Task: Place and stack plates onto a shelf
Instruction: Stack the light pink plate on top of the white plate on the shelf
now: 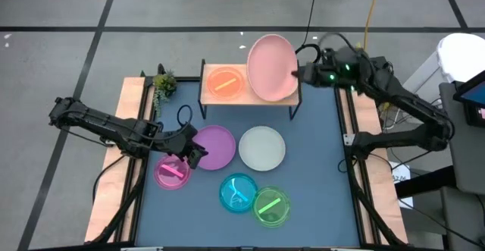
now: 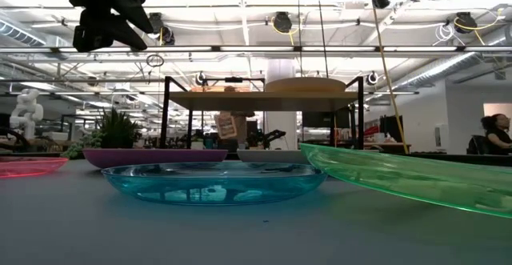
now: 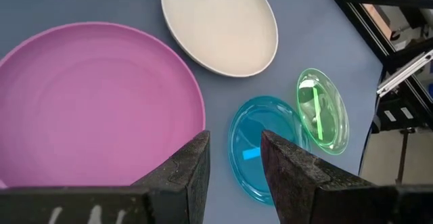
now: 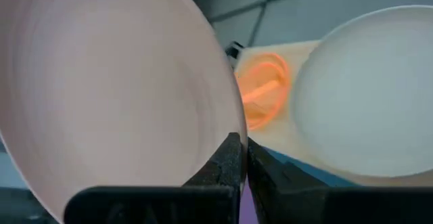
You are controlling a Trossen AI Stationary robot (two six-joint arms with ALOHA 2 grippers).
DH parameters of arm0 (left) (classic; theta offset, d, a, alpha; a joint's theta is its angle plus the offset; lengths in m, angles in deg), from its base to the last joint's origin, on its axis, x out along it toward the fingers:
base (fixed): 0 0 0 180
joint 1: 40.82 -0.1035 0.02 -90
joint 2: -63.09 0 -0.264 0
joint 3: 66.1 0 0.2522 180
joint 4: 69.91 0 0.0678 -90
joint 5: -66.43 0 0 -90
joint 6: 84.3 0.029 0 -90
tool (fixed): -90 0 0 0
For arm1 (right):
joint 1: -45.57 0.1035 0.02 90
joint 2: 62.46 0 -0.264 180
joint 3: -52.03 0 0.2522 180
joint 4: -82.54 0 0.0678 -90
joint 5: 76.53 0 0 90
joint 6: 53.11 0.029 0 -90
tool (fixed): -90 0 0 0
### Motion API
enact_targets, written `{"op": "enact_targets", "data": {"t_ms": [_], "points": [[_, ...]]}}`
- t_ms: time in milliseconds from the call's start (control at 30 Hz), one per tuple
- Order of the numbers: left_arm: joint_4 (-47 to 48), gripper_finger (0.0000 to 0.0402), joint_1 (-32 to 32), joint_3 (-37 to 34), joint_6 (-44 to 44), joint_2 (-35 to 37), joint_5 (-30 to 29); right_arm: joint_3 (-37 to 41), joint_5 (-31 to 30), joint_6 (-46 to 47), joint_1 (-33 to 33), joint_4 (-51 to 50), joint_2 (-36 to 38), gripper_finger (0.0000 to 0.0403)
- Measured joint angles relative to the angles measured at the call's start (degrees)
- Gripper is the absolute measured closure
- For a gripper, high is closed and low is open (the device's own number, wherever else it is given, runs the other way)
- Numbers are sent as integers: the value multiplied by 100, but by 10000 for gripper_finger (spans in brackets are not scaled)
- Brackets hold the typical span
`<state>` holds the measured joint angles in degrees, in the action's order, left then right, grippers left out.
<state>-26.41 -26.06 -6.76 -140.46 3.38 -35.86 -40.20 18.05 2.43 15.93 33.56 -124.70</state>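
Observation:
My right gripper (image 1: 298, 73) is shut on a large pink plate (image 1: 271, 67), tilted above the right half of the light-wood shelf (image 1: 236, 95). Under it a pale plate (image 4: 365, 102) lies flat on the shelf (image 2: 312, 83), and a small orange plate (image 1: 223, 82) sits on the shelf's left half. My left gripper (image 1: 189, 149) hovers open over the table between the purple plate (image 1: 215, 146) and the small pink plate (image 1: 172, 172), touching nothing. On the table also lie a white plate (image 1: 262, 148), a blue plate (image 1: 239, 192) and a green plate (image 1: 271, 206). My right gripper pinches the pink plate's rim (image 4: 226, 126) on its right-hand side between the two fingers (image 4: 230, 166), coming roughly level from the table's right. The plate is lifted clear and tilted steeply over the shelf, its hollow side (image 4: 115, 82) toward the wrist camera.
A small potted plant (image 1: 163, 84) stands at the table's far-left corner beside the shelf. Wooden side rails (image 1: 129, 137) run along both table edges. The blue plate (image 2: 212, 181) and green plate (image 2: 416, 177) lie near the table's near edge.

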Motion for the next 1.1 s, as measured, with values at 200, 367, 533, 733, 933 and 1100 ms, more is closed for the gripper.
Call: {"op": "enact_targets", "data": {"t_ms": [200,367,533,733,933,1100], "points": [[-1,266,0,0,-55,-2,-15,-555,1151,-852,-1051,-492,-774,403],[-2,266,19,0,-204,1,-18,-691,1655,-1367,-1668,-925,-1307,403],[-2,266,26,0,-214,0,-18,-719,1665,-1889,-2032,-1364,-1666,403],[-2,266,26,0,-212,0,-17,-730,1619,-2282,-2331,-1678,-1928,403],[-2,266,28,0,-159,0,-15,-728,1343,-2522,-2478,-1823,-2185,403],[-2,266,28,0,-74,0,-15,-728,1332,-2662,-2484,-1893,-2386,403]]}}
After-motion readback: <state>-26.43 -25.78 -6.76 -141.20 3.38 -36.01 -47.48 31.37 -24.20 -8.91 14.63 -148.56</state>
